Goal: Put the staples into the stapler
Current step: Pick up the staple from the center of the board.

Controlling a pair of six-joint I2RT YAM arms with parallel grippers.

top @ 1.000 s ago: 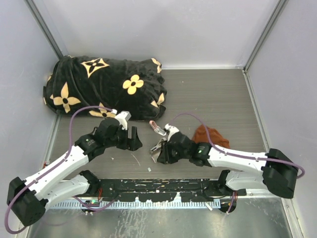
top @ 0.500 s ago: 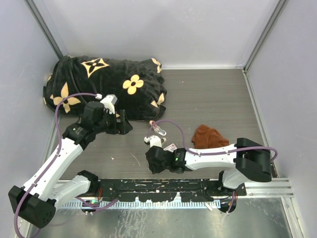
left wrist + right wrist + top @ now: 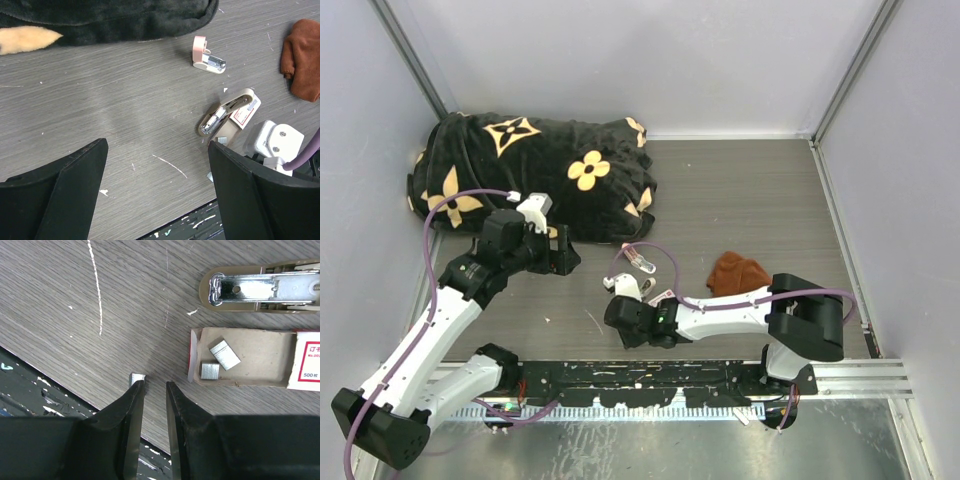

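Observation:
The stapler lies open on its side, pale beige-pink with a bare metal channel; it also shows in the left wrist view. The staple box lies beside it, its tray holding two short silvery staple strips, its red-bordered label at the right. One loose strip lies on the table, just past my right gripper's left fingertip. My right gripper is low over the table with its jaws a narrow gap apart and nothing between them. My left gripper is wide open and empty, up to the left.
A small pink and white piece with a metal clip lies behind the stapler. A rust-brown cloth is at the right. A black blanket with tan flowers fills the back left. The table's near edge is close to my right gripper.
My right gripper moved left and toward the near edge, down to the loose strip. My left arm drew back to the left.

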